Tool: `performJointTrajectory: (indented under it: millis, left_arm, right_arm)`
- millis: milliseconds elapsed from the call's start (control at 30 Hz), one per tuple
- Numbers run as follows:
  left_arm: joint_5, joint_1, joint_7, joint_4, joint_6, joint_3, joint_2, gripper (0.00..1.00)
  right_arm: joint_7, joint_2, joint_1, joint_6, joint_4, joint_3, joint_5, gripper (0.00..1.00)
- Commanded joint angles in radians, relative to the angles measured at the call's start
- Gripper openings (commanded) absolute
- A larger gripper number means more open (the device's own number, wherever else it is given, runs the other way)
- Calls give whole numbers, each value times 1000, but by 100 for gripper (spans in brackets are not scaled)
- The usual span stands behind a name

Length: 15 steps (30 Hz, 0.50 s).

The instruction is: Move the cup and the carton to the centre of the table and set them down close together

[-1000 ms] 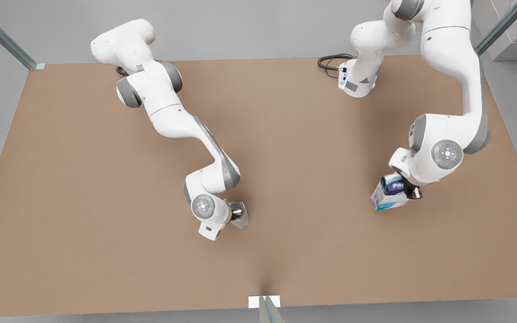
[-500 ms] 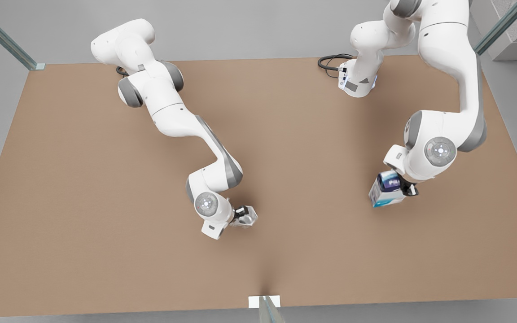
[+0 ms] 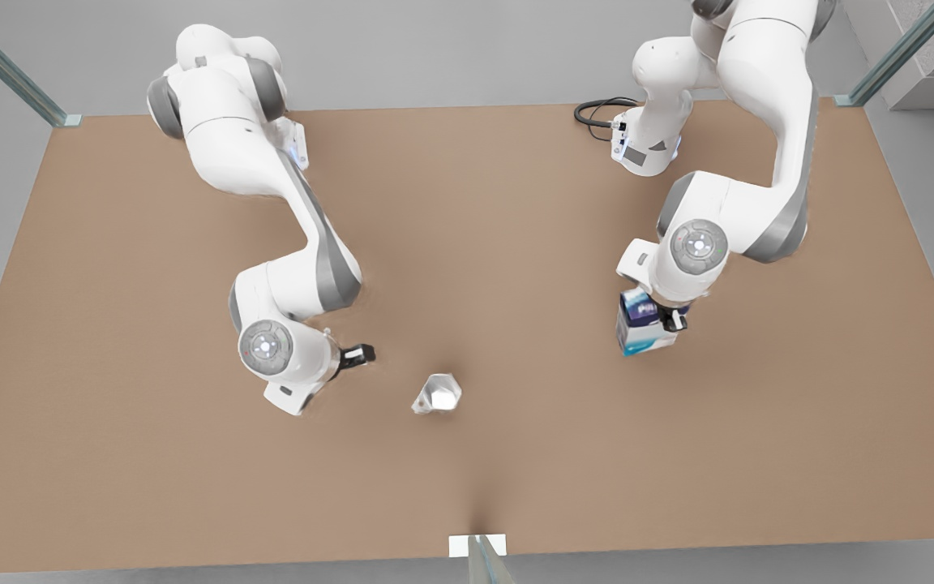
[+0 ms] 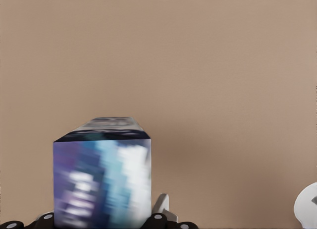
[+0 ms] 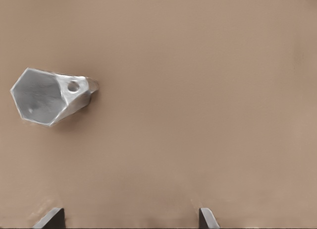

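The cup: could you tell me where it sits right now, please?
In the front view the cup rests alone on the table, near the middle, between the open right gripper and the carton held by the left gripper.

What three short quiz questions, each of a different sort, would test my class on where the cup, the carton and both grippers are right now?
1. True or false: the cup stands on the table, free of both grippers.
2. Which gripper holds the carton? A left gripper B right gripper
3. Fill in: the right gripper's fingers are ____.

Key: 1 true; 2 A; 3 open
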<state>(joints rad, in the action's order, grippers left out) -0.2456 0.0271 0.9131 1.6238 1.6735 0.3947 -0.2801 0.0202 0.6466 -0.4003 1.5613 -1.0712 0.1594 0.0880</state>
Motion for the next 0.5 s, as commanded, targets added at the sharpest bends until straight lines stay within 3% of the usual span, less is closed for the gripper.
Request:
performJointTrajectory:
  millis: [0,67,100,167,367,467]
  left_arm:
    - [35,20,-19,-2,-6,0,-1,42]
    - [32,95,-105,-38,-14,-2,-17,42]
    - [34,123,-129,-88,-32,-2,-51,42]
    - [35,194,-195,-128,-32,-4,-97,43]
    - [163,306,-281,-203,-32,-1,-165,43]
    - [196,387,-382,-318,-34,0,-246,43]
  right_arm:
    - [39,-28,46,-6,-1,0,-54,100]
    - [155,-125,170,10,-3,3,-223,100]
    - [153,-289,250,92,-203,-35,-234,100]
    - [113,-421,316,135,-377,-74,-254,100]
    - [113,-450,328,175,-434,-77,-248,100]
    - [113,-447,328,177,-434,-77,-248,100]
